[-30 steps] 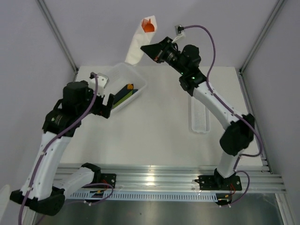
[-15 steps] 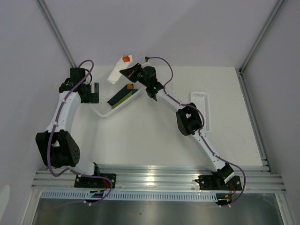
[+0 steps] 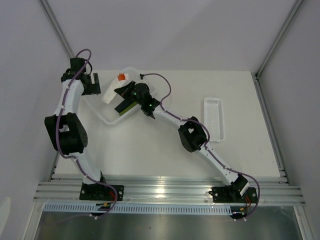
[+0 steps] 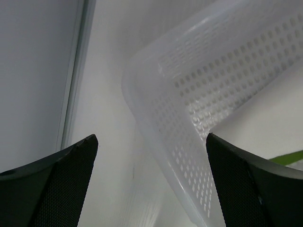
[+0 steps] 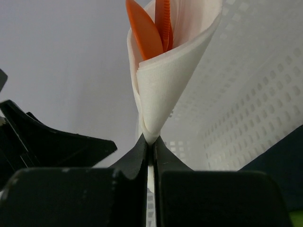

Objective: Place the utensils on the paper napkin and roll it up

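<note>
My right gripper (image 5: 151,142): black. Paper napkin (image 5: 163,80): plain white. Utensils (image 5: 147,30): bright orange. Bin (image 4: 189,104): translucent white, grid of small holes. Bars (image 3: 128,104): green, black. Tray (image 3: 213,117): white.

The paper napkin (image 5: 163,85) appeared soft, matt and layered; the utensils (image 5: 144,35) were smooth orange plastic; the bin (image 4: 208,80) was translucent, perforated plastic, slightly glossy.

The white table (image 3: 150,145) carries a perforated bin (image 4: 213,80) and a narrow ribbed tray (image 3: 213,119).
</note>
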Tool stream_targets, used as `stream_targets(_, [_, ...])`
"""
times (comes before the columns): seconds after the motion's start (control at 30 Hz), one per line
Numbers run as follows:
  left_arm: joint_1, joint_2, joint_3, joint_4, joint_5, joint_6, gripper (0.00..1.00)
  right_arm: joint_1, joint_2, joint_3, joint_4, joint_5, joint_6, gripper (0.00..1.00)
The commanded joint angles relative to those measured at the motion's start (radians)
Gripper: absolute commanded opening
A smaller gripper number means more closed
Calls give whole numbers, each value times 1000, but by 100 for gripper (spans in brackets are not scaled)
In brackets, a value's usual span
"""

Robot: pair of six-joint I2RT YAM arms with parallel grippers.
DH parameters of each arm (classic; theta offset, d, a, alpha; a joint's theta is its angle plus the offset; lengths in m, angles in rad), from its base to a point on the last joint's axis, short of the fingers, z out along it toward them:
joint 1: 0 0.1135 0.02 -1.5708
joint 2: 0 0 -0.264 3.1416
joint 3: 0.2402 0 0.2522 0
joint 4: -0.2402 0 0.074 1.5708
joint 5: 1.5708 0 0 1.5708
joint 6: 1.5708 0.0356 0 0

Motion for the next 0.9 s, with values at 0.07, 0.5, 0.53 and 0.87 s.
stream_targets(0.07, [13,106,191,-22,26,-27,96,-4,70,83,-64,142,52,0])
stream_targets(0.5, [37,278,397,-51,69,16,92,-15,38,80,-278,159,-18,0])
stream_targets(0.53, [37,281,396,-52,83,42,90,-21,21,72,-287,151,-24,0])
stream_targets(0.87, [37,267,247,-32,250,130,79,-32,-24,39,-295,108,-27,0])
